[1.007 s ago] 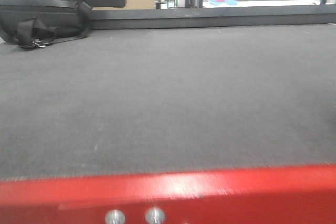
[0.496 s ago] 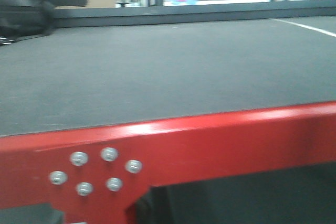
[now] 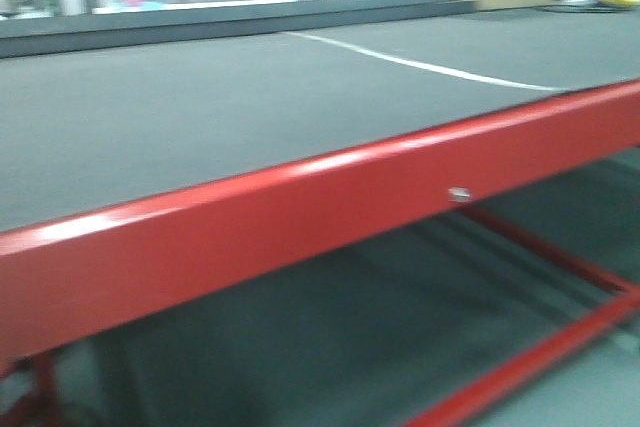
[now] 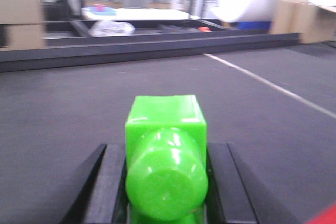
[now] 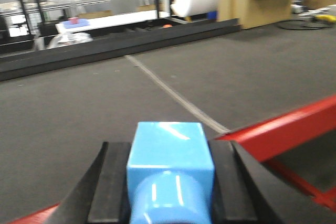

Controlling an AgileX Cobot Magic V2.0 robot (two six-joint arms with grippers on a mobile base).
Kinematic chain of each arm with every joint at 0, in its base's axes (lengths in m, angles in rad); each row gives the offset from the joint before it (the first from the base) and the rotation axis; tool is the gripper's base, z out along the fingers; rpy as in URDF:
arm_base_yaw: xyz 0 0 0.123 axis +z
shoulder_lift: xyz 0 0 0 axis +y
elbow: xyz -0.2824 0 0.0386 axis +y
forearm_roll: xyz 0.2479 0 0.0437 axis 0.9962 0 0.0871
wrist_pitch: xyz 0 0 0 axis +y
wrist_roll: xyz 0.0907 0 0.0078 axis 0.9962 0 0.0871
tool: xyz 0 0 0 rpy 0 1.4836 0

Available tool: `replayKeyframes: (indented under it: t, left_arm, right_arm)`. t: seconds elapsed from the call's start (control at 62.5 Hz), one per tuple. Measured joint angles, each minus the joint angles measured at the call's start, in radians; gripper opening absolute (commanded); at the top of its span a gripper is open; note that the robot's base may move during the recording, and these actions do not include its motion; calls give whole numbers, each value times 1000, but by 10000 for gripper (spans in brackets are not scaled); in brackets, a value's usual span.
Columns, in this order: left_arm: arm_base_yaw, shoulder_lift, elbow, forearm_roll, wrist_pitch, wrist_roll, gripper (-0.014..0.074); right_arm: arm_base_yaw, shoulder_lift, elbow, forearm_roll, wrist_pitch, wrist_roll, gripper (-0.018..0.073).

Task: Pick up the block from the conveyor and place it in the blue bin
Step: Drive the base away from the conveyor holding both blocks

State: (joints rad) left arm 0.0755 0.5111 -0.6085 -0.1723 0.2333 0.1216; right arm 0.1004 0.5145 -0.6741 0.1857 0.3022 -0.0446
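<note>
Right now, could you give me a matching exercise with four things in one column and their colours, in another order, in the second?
Things:
1. left-held block in the left gripper
2. right-held block in the right gripper
3. frame rail
4. conveyor

Colours:
a. dark grey
b. green
c. red
d. light blue

Pairs: 1-b, 2-d, 3-c, 4-a

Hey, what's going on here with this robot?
A two-armed robot is at a wide grey conveyor with a red frame rail. Its left gripper holds a green block, and its right gripper holds a blue block, with the belt stretching ahead of both. No blue bin is clearly visible, so neither block is placed yet.
</note>
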Motion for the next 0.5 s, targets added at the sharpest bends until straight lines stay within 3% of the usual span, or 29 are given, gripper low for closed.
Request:
replayKeyframes:
  t: [0.496]
  left_arm:
    - [0,0,0,0,0,0,-111]
  right_arm:
    - [0,0,0,0,0,0,-162]
